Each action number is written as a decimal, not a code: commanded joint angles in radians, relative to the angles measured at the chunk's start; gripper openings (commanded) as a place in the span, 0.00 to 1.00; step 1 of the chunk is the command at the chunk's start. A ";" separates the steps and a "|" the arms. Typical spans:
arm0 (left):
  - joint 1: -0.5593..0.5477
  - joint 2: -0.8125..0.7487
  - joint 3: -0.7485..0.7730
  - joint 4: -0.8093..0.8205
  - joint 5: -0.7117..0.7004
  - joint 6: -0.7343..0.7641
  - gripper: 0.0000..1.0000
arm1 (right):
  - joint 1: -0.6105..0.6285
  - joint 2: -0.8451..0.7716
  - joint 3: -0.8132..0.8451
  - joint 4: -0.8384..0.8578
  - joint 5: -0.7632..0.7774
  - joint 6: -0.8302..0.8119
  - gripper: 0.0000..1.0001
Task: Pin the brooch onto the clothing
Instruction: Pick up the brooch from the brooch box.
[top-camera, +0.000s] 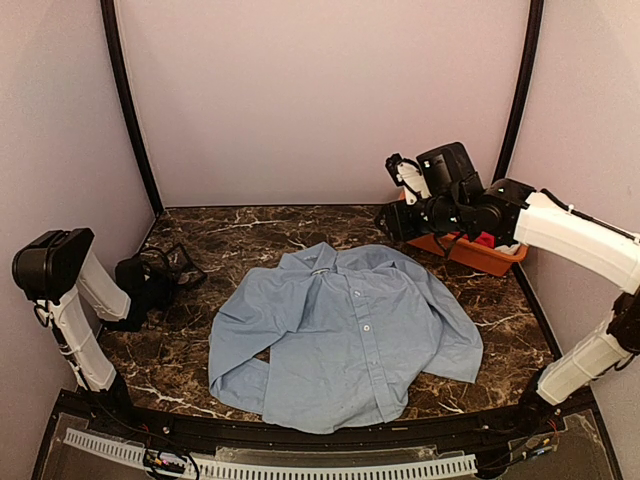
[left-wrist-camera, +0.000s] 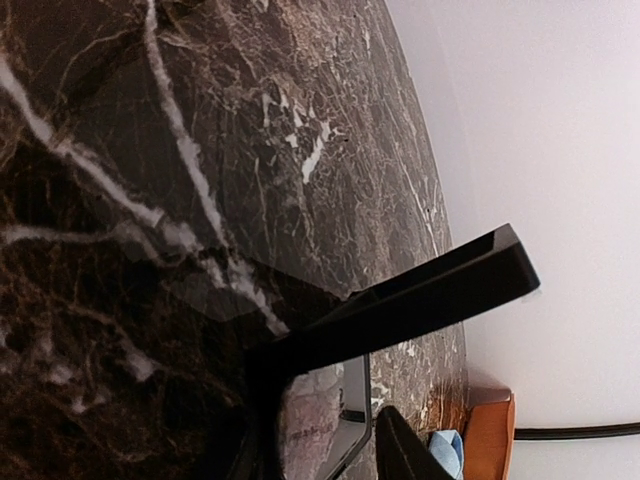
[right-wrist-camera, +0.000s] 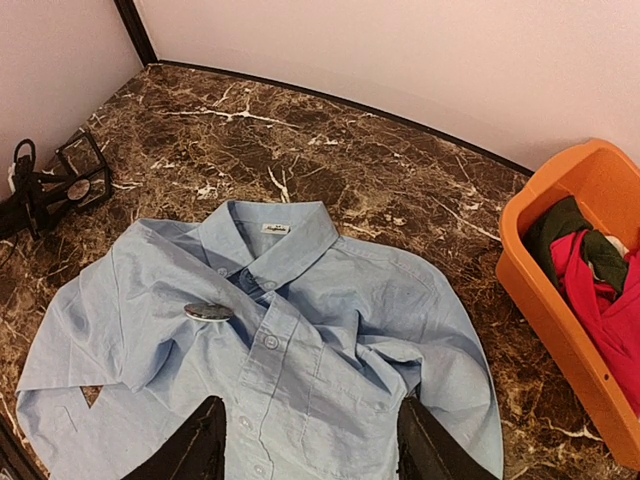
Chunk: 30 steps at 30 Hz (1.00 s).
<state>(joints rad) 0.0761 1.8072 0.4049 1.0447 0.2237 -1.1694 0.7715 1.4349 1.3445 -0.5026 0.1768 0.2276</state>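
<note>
Brooch (right-wrist-camera: 208, 312) lies flat on the light blue shirt (top-camera: 340, 335), on the chest panel just beside the button placket and below the collar; cannot tell whether its pin is through the cloth. Right gripper (right-wrist-camera: 312, 402) hangs high over the shirt's lower front, fingers apart, nothing between them. Left gripper (top-camera: 188, 266) sits low by a black frame on the marble table (top-camera: 500, 300) at the left edge, well apart from the shirt, jaws apart with nothing in the gap. Risks, as judged: the disc is small and lies flush on thin, creased fabric, so a descending finger could slide it off the fold or pinch cloth along with it. Lifting then drags the whole shirt, since nothing pins the fabric down. Orange bin (right-wrist-camera: 560, 330) at the far right holds a red garment (right-wrist-camera: 600, 290) and a dark green cloth (right-wrist-camera: 565, 225); no brooch visible in it.
</note>
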 joint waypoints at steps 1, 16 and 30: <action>0.007 0.017 -0.009 -0.061 0.000 0.006 0.36 | 0.009 -0.025 0.016 0.007 0.005 0.010 0.55; 0.007 0.017 -0.014 -0.043 -0.006 0.013 0.16 | 0.009 -0.029 0.006 0.009 0.001 0.019 0.55; 0.007 0.020 -0.074 0.107 -0.011 -0.046 0.10 | 0.011 -0.033 -0.008 0.017 -0.003 0.019 0.55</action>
<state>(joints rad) 0.0761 1.8168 0.3676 1.0950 0.2195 -1.1835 0.7715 1.4265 1.3441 -0.5022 0.1764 0.2409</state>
